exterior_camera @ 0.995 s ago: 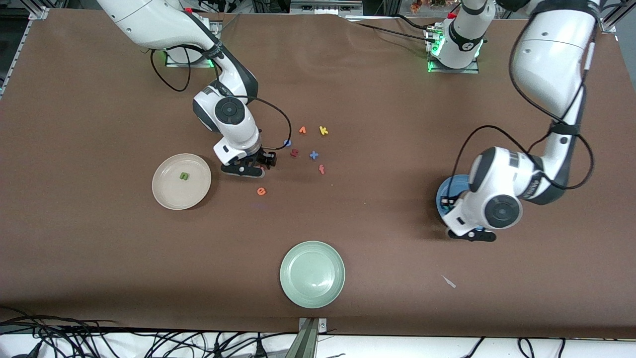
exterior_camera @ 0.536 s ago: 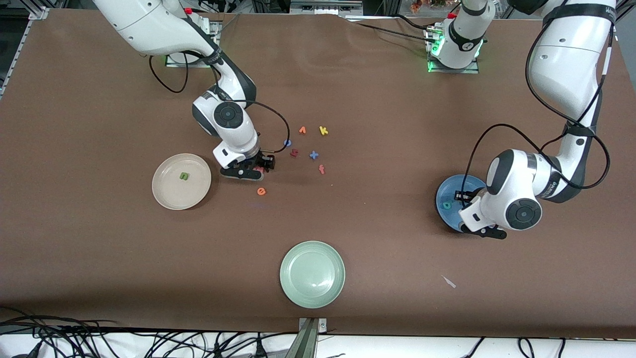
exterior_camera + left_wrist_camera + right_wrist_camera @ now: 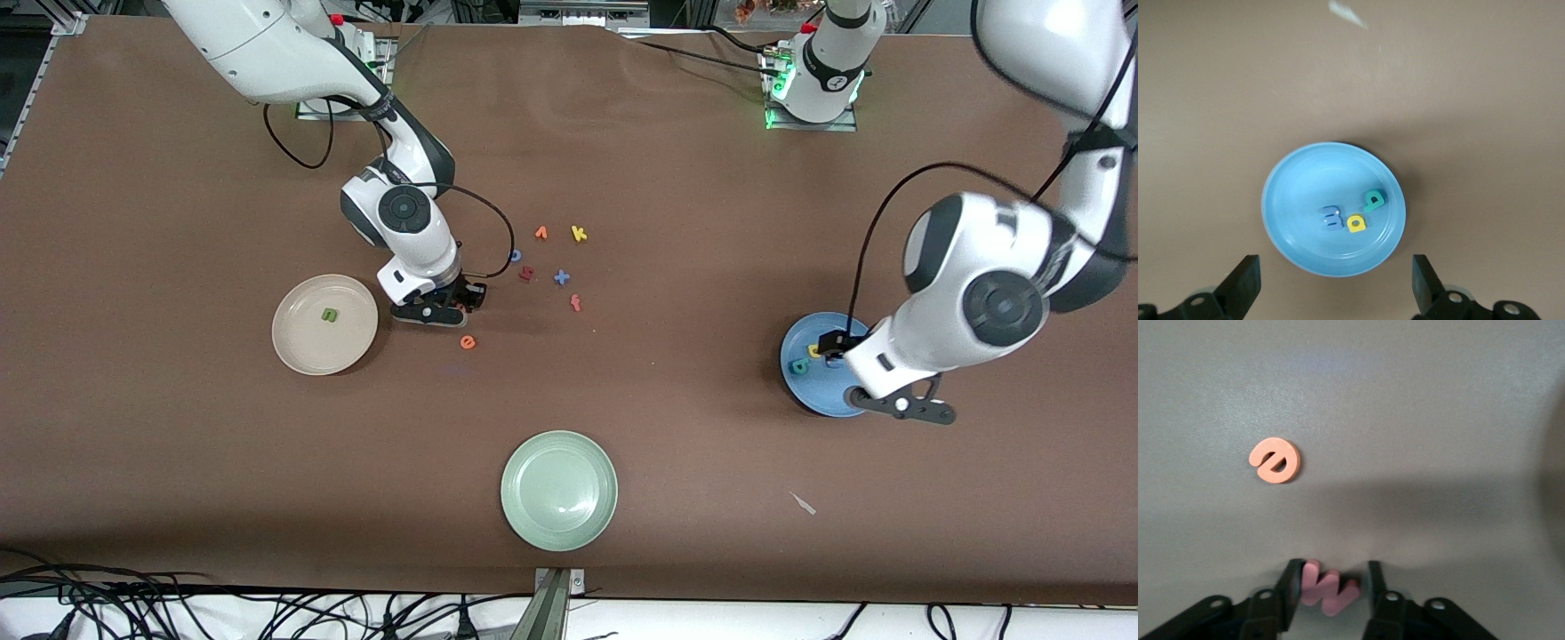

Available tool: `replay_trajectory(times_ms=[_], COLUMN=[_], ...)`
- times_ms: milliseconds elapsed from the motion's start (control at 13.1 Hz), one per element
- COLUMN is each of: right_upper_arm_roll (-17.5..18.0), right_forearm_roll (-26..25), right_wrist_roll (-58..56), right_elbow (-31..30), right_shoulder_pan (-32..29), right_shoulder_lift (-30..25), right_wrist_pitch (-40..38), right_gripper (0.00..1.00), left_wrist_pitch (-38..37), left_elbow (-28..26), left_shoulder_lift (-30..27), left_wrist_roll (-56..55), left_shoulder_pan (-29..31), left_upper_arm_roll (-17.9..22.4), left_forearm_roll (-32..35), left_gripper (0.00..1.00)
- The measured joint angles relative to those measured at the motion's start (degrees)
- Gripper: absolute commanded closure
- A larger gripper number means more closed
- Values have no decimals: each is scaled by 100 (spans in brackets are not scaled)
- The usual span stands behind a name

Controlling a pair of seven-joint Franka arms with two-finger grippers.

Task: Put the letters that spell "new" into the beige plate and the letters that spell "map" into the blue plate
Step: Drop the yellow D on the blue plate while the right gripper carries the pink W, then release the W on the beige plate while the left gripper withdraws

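Your right hand (image 3: pixel 1334 581) is down at the worktop (image 3: pixel 178 444) just beside the beige plate (image 3: pixel 302 351), toward the loose letters, its fingers still closing around the pink-red w (image 3: pixel 1328 587). Your left hand (image 3: pixel 1335 288) hangs over the blue plate (image 3: pixel 1298 200) with its fingers spread wide and nothing between them.

The w is a small foam piece, lying flat. The orange e (image 3: pixel 468 341) lies flat and free on the worktop, near the right hand and nearer the front camera than it. The green n (image 3: pixel 330 314) rests inside the beige plate. The blue-purple m (image 3: pixel 1331 217), yellow a (image 3: pixel 1357 223) and teal p (image 3: pixel 1374 199) sit clustered inside the blue plate.

You have the yellow k (image 3: pixel 579 234), a blue x (image 3: pixel 561 277), a dark red letter (image 3: pixel 526 273) and other loose letters beside the right hand, apart from it. A pale green plate (image 3: pixel 559 489) sits toward the front edge, well apart from the beige plate, with bare worktop between.
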Motion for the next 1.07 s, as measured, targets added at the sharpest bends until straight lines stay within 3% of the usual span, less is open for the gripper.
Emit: replay_trajectory(times_ms=[306,612,842,1071], right_upper_arm_roll=[-80,-294,-341,-513], right_forearm_roll=[-74,-83,-83,-82], right_wrist_roll=[-53,-1155,-2154,-2684], right_elbow=[35,135,119,-150], right_shoulder_pan=[-4,-268,-731,-916], right_shoulder_lift=[-38,-477,-833,-1042], right_wrist_pitch=[-41,-819,-1331,-1379], right_gripper=[70,68,66,27], left_wrist_pitch=[-331,-262,-185,-350], left_elbow=[-132,-1118,-1659,-1616], left_shoulder_lift=[-1130,-2255,-2561,-2583], left_wrist_roll=[13,105,107,107], left_shoulder_pan=[-51,-488,-579,-598], left_upper_arm_roll=[278,924,856,849], left_forearm_roll=[-640,-900,-901,-901], left_gripper=[0,0,0,0])
